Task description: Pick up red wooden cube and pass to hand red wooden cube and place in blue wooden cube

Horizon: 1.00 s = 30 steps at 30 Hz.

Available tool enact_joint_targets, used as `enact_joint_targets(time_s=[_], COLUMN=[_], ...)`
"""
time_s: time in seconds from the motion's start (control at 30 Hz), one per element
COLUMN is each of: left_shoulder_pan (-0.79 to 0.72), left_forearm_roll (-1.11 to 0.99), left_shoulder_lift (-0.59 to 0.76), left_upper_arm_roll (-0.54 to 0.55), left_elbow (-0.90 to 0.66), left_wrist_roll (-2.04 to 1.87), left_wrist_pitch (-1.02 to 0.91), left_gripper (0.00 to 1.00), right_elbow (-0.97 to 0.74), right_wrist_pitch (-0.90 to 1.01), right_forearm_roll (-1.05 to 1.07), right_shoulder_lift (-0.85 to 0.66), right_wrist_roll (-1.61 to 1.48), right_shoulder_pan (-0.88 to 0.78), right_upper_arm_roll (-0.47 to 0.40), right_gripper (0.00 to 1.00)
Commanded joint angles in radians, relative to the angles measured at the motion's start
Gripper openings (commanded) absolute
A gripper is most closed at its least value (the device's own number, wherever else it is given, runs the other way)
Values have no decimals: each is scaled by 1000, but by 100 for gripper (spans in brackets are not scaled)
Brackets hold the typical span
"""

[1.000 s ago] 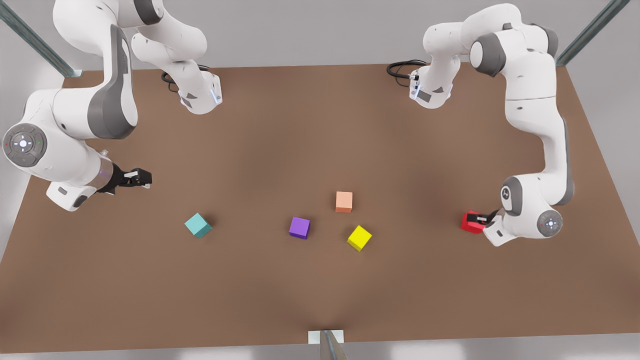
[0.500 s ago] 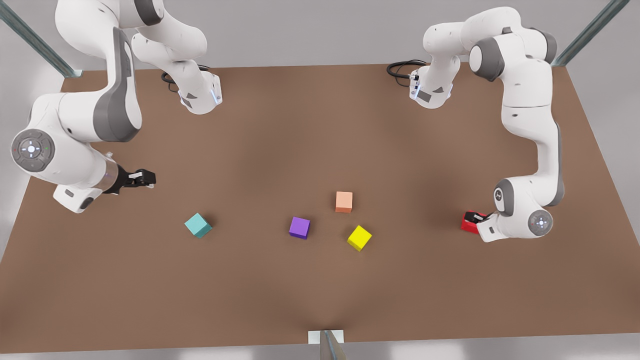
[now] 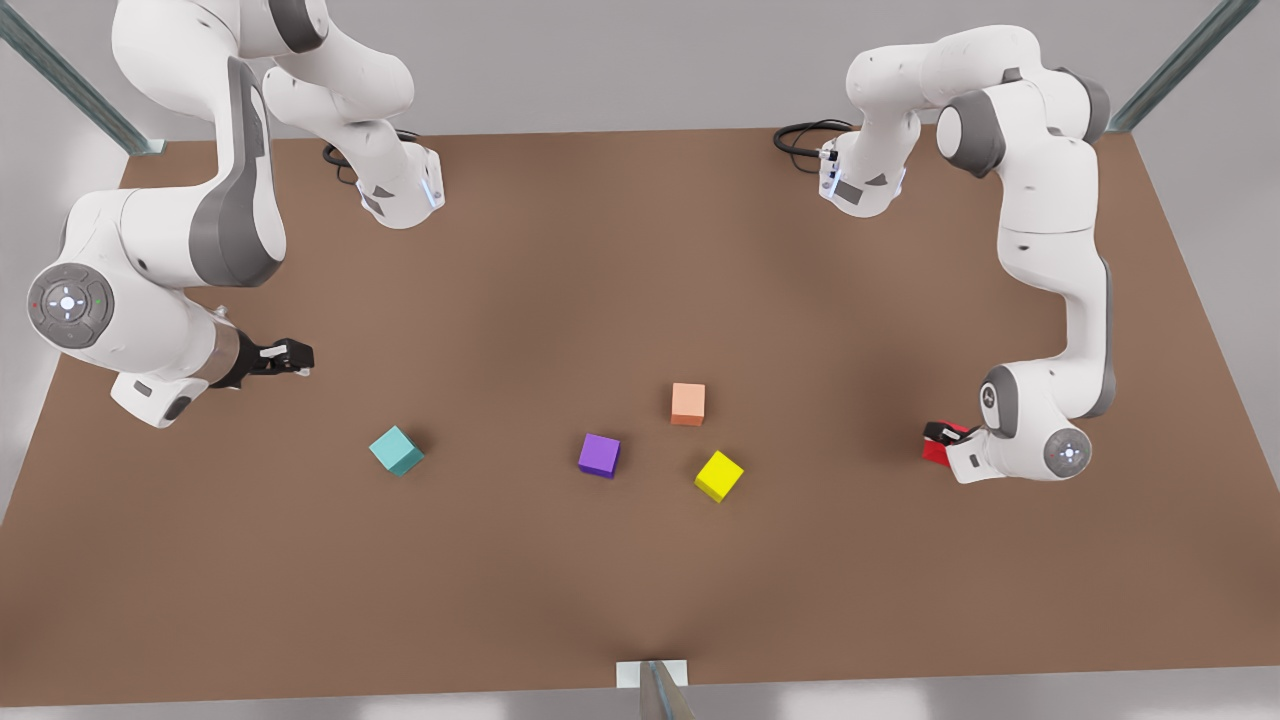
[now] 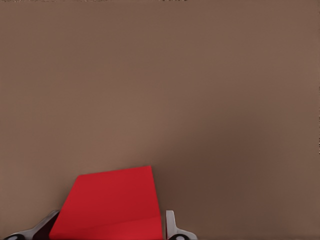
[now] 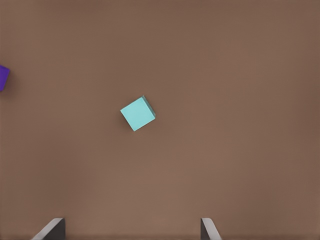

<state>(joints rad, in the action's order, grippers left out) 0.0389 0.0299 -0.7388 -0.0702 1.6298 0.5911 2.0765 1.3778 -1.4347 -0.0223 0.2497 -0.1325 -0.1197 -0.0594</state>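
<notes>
The red wooden cube (image 3: 934,452) rests on the brown table (image 3: 640,260) at the front view's right, mostly hidden under the wrist of that arm. My left gripper (image 3: 941,434) is down on it. In the left wrist view its fingers (image 4: 171,227) press against both sides of the red cube (image 4: 115,200), shut on it. The blue wooden cube (image 3: 397,450), teal in colour, sits at the front view's left. My right gripper (image 3: 292,357) hovers open up and to the left of it. The right wrist view looks down on the teal cube (image 5: 137,113).
A purple cube (image 3: 599,455), a pale orange cube (image 3: 688,403) and a yellow cube (image 3: 719,475) stand close together mid-table, between the red and teal cubes. The purple cube (image 5: 2,77) peeks into the right wrist view. Both arm bases stand at the table's far edge.
The left arm's wrist has settled lower and slid over the red cube, covering more of it. The right gripper has drifted slightly toward the front view's right.
</notes>
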Motion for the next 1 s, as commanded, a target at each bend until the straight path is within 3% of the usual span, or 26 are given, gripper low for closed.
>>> enact_joint_targets(time_s=[0.0,0.07,0.13,0.17,0.27,0.4,0.5,0.6,0.63,0.67,0.8,0.9,0.97], left_shoulder_pan=[-1,-1,-1,-1,-1,4,1,-1,-1,-2,-24,-8,-13], left_forearm_roll=[-1,-1,-1,-1,1,53,96,341,412,510,1058,1088,1153], left_shoulder_lift=[-1,-5,-7,-10,-11,-24,-24,-24,-25,-28,-139,-178,-215], left_upper_arm_roll=[0,0,0,1,1,3,15,255,394,441,506,507,572], left_elbow=[-1,-2,-2,-2,-2,-48,-258,-338,-338,-355,-360,-358,-358], left_wrist_roll=[32,33,33,33,33,32,13,-359,-556,-623,-720,-715,-673], left_wrist_pitch=[2,2,4,5,7,-44,-366,-512,-503,-495,-365,-336,-239], left_gripper=[100,100,77,74,69,69,68,68,69,69,69,69,68], right_elbow=[0,0,0,0,0,0,0,-3,-83,-132,-148,-198,-207], right_wrist_pitch=[7,7,7,7,7,7,7,-7,-23,-23,-73,-72,-139], right_forearm_roll=[1,1,1,1,2,2,4,33,177,263,815,1037,1105], right_shoulder_lift=[-1,-1,0,0,0,0,0,28,134,233,447,574,611], right_wrist_roll=[-4,-2,-2,-2,-2,-2,-2,-2,-212,-472,-808,-1185,-1502], right_shoulder_pan=[0,0,0,-2,-2,-2,0,-2,0,-3,-9,-12,-12], right_upper_arm_roll=[0,0,0,0,0,0,1,3,6,10,69,90,93], right_gripper=[100,100,100,100,100,100,100,100,100,100,100,100,100])
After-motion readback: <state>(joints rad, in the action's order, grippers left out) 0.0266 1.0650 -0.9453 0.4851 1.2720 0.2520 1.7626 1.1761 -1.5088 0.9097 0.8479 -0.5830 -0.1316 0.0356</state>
